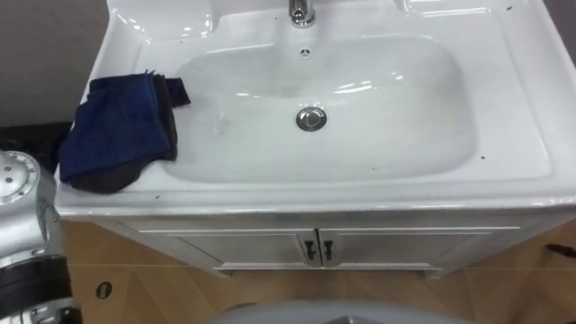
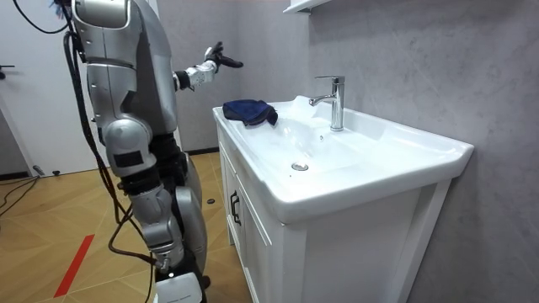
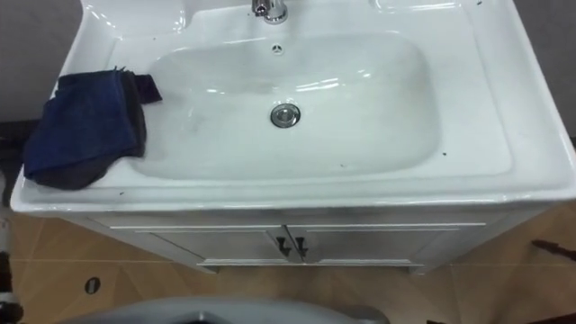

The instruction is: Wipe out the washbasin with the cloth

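A white basin [image 1: 504, 108] on a cabinet lies straight below me, with a chrome drain [image 1: 311, 118] in the middle of the bowl and a tap [image 1: 302, 11] at the back. A dark blue cloth [image 1: 121, 130] lies crumpled on the basin's left rim, one corner hanging toward the bowl. In the room view I stand upright in front of the cabinet. My left hand [image 2: 215, 66] is raised in the air, open, above and short of the cloth [image 2: 250, 112], touching nothing. Part of my left arm [image 1: 22, 225] shows at the lower left.
Two cabinet doors with small dark handles [image 1: 315, 249] sit under the basin's front edge. A grey wall runs behind the tap [image 2: 335, 101]. Wooden floor lies around the cabinet, and a small shelf [image 2: 303, 5] hangs high on the wall.
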Available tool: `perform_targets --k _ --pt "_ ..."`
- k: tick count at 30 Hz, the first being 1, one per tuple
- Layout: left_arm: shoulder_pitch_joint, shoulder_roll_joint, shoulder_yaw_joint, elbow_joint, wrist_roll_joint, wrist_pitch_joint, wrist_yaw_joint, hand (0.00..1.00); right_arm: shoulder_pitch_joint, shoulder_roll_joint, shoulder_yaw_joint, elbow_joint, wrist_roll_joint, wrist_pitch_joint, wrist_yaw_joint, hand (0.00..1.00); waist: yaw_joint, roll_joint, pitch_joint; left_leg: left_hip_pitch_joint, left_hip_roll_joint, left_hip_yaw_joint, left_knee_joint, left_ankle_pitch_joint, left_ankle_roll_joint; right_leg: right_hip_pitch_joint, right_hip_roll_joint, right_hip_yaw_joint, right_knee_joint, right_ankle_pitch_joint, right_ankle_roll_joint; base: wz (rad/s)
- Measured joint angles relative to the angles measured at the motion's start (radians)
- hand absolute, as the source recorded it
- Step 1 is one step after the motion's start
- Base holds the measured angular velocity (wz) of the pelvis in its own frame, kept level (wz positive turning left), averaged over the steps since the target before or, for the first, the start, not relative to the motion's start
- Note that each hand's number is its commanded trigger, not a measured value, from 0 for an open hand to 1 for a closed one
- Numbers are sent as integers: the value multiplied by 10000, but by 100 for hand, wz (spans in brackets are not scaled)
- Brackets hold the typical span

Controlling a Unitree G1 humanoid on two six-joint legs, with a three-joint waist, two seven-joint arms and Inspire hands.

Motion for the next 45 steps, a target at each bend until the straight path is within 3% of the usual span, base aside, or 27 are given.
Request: perform_targets --k 5,7,9,12,13,15,20,22,26,28,31,33,37,45 --pt "104 92 1127 438 -296 -1 477 0 298 -12 -5 -96 18 143 -135 0 612 24 -52 -19 -7 -107 2 -1 -1 15 -7 -84 -3 -1 -3 5" --pt "499 290 1489 1126 -988 21 638 0 321 -26 -77 -145 -213 271 -211 0 721 71 -64 -58 -28 -265 3 -1 -1 24 -14 -182 8 -26 -2 16" --pt "933 300 1789 1579 -1599 42 677 0 392 -29 -169 -400 -426 405 -207 0 818 105 -94 -50 -52 -315 2 -1 0 50 -38 -242 23 -59 13 14" --pt "1574 297 1752 2338 -2218 71 802 0 548 -22 -170 -515 -435 482 -175 0 921 79 -109 -10 -144 -541 2 -1 1 117 -127 -429 164 -212 55 21" --pt "1834 297 1753 2689 -2482 76 831 0 544 -28 -144 -546 -496 520 -171 0 985 49 -150 -30 -155 -563 2 -12 18 117 -141 -473 176 -229 66 8" --pt "2009 297 1757 3456 -2559 74 821 0 503 -23 -133 -553 -829 586 -139 0 1119 45 -167 -29 -169 -633 1 -28 46 129 -156 -507 196 -239 79 6" --pt "2740 228 1691 5419 -3116 85 566 0 498 -26 67 -562 -897 604 35 0 1230 -72 -165 -22 -194 -704 7 -65 93 146 -189 -549 200 -234 98 2" --pt "2836 197 1514 6205 -3224 95 490 0 481 -25 105 -563 -903 676 63 0 1237 -164 -130 -36 -211 -816 -4 -96 100 163 -198 -627 196 -241 111 8" --pt "3522 -455 450 7573 -3298 134 -156 0 184 -72 149 -349 -1501 732 322 0 1199 -217 -116 -38 -224 -812 3 -133 112 203 -215 -670 191 -243 122 2" --pt "3646 -750 -548 8786 -3290 323 -994 0 32 -104 306 -262 -1559 862 443 0 1178 -261 -108 -26 -226 -835 3 -136 109 267 -219 -743 151 -245 122 8" --pt "3667 -1195 -1397 10054 -2998 680 -2180 0 -76 -53 311 -248 -1663 896 664 0 984 -419 -93 -35 -260 -971 29 -138 109 399 -244 -920 108 -293 142 17" --pt "3671 -1338 -1634 10631 -2444 925 -2980 0 -110 -24 315 -248 -1696 887 829 0 947 -545 -89 -1 -266 -994 32 -146 99 426 -252 -922 102 -329 142 7" --pt "3704 -1383 -1838 10888 -990 1495 -4494 0 -164 -60 337 -218 -1783 887 1100 0 943 -707 -38 -14 -304 -1039 149 -193 122 567 -274 -1011 -4 -333 169 8" --pt "2986 -1389 -3098 10852 547 2069 -5720 0 -578 -35 627 306 -1758 891 1115 0 780 -759 5 -15 -361 -1015 155 -235 173 682 -344 -1169 -23 -372 252 5"
